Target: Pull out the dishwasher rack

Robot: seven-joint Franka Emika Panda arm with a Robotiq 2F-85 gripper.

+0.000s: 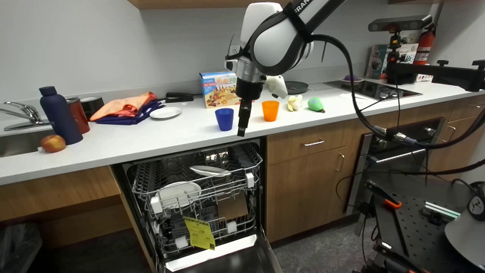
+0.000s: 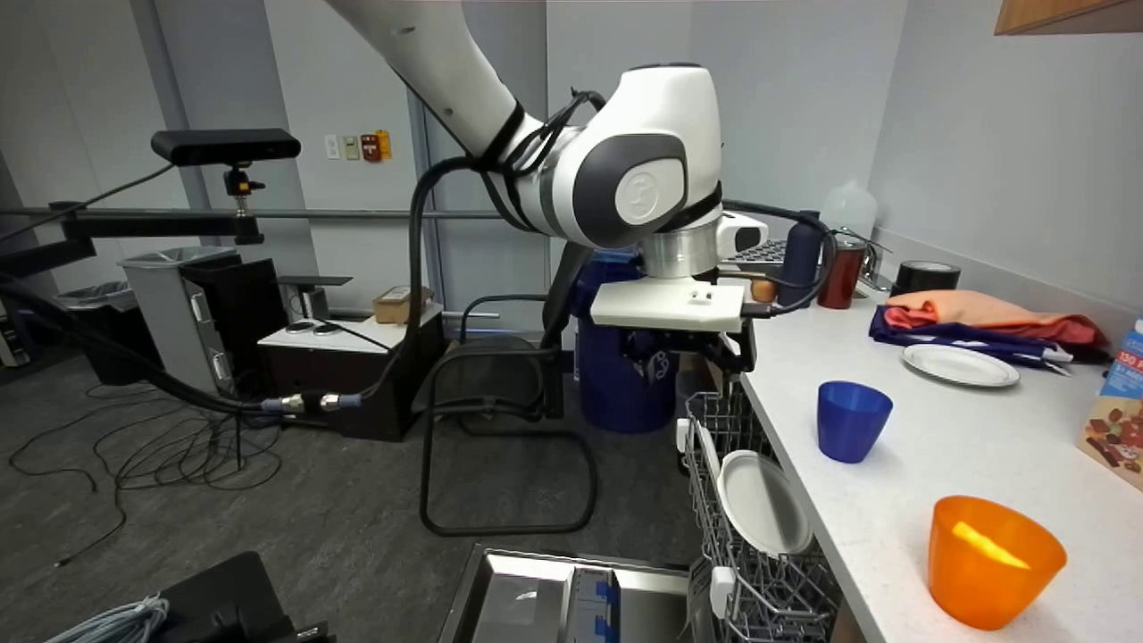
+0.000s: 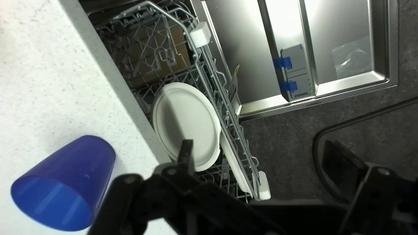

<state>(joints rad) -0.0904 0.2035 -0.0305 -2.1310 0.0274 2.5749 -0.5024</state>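
- The end effector (image 3: 263, 158) pointed downward, hanging above the wires of the dishwasher rack (image 1: 212, 188) and in front of the worktop (image 1: 170, 131).
- Its two fingers (image 3: 186, 153) stood wide apart, with a broad gap between them in the wrist view.
- The dishwasher rack, the upper of two wire baskets, sat in the dishwasher (image 1: 263, 189) beneath the worktop; its front stretch jutted out past the worktop's edge.
- In that rack, a white plate (image 3: 187, 124) rested at a slant, and a second white plate (image 3: 235, 166) stood on edge just beside it, along the front rail.
- Below, the lower wire basket (image 1: 242, 225) held a flat brown panel (image 1: 233, 206), and a yellow EnergyGuide label (image 1: 199, 232) hung at the front.
- The dishwasher door (image 3: 241, 49) was lowered; a grey dispenser (image 3: 296, 70) with strips of blue tape showed on its inner face.
- On the worktop, a blue cup (image 1: 224, 119) and an orange cup (image 1: 270, 111) stood upright near each other.
- Toward the sink (image 1: 28, 141), an orange cloth (image 1: 125, 104) lay on a navy cloth (image 1: 125, 120), and a navy bottle (image 1: 60, 115) stood just beside an apple (image 1: 53, 143).
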